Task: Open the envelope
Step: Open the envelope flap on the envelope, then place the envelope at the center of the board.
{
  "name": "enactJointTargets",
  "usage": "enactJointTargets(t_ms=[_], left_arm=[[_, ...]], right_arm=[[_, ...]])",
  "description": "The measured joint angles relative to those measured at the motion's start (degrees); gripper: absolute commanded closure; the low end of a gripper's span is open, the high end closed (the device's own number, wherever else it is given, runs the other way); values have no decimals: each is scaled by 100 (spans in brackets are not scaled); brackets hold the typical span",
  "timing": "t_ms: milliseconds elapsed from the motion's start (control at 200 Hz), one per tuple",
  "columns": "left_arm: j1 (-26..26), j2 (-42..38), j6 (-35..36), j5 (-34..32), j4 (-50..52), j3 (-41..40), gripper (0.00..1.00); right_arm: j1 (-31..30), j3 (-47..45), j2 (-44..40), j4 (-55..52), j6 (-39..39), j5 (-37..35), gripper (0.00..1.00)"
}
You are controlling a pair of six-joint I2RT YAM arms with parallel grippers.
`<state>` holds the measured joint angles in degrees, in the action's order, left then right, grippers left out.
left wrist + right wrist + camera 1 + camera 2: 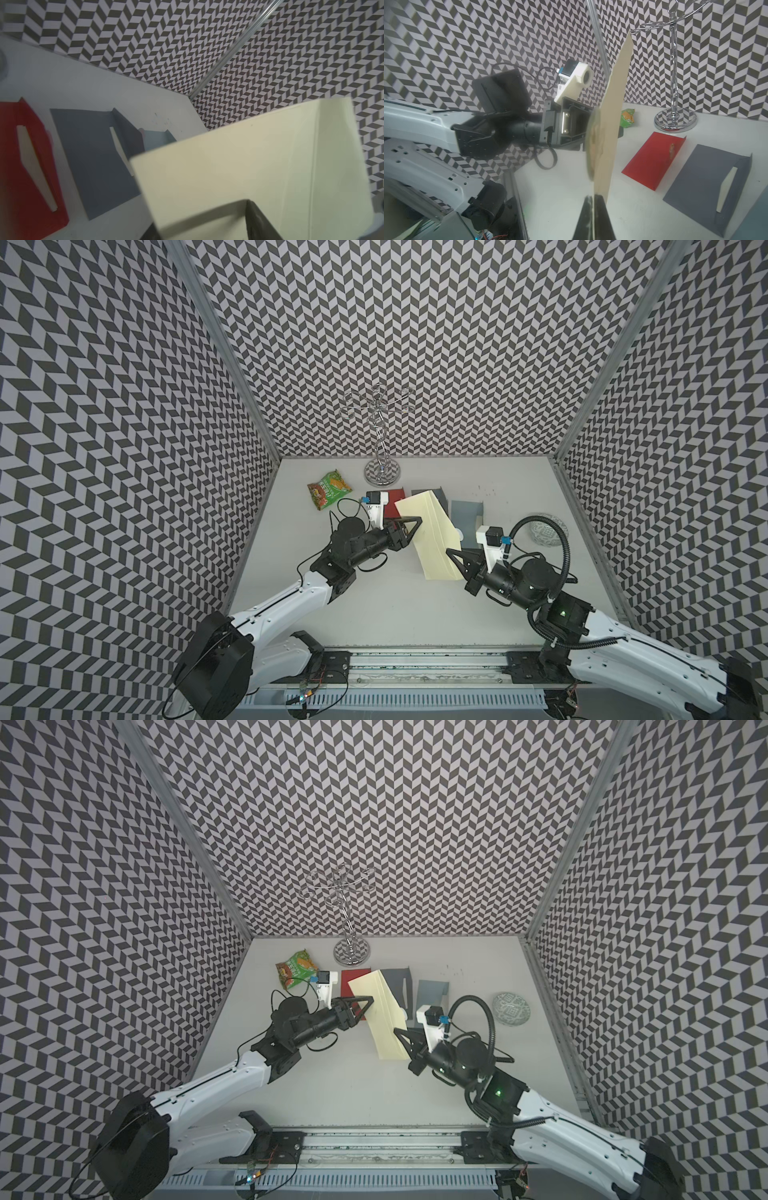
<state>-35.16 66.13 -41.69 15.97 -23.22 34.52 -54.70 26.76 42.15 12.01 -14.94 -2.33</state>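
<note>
Envelopes number 4. The cream envelope [428,539] [382,1015] hangs tilted above the table [395,614] at the middle of both top views. The other 3 lie flat in a row behind it: 1 red envelope [392,506] [652,158], 1 dark grey envelope [399,979] [91,155] and 1 blue-grey envelope [465,514] [155,139].

Also on the table are 1 green snack packet [328,489] at the upper left of the white surface, 1 chrome stand [381,470] against the back wall, and 1 patterned dish [511,1009] at the right.

2 arms reach in from the lower corners. The right gripper [449,549] [593,199] has its fingers pressed together on the cream envelope's lower right edge. The left gripper [413,524] [365,1002] has its jaws spread, with the envelope's upper left edge lying between them. Whether either finger touches the paper cannot be told.

In the top views the cream envelope's upper edge overlaps the red and dark grey envelopes. Patterned walls close the table on 3 sides. White tabletop shows below the envelope, between the 2 arms, down to the front rail.
</note>
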Motion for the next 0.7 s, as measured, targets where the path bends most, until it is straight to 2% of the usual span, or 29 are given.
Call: enactJointTargets(t_ms=[100, 245, 531, 701], left_arm=[[2, -31, 92, -468, 597, 0, 31], [4, -295, 160, -1034, 1196, 0, 30], [4, -1215, 157, -1674, 1478, -361, 28], [4, -1342, 155, -1805, 1613, -461, 28]], right_arm=[[-70, 111, 164, -151, 31, -538, 100], [-70, 170, 560, -348, -295, -896, 100], [-87, -190, 791, -382, -1320, -662, 100], [-138, -428, 962, -343, -1963, -640, 100]])
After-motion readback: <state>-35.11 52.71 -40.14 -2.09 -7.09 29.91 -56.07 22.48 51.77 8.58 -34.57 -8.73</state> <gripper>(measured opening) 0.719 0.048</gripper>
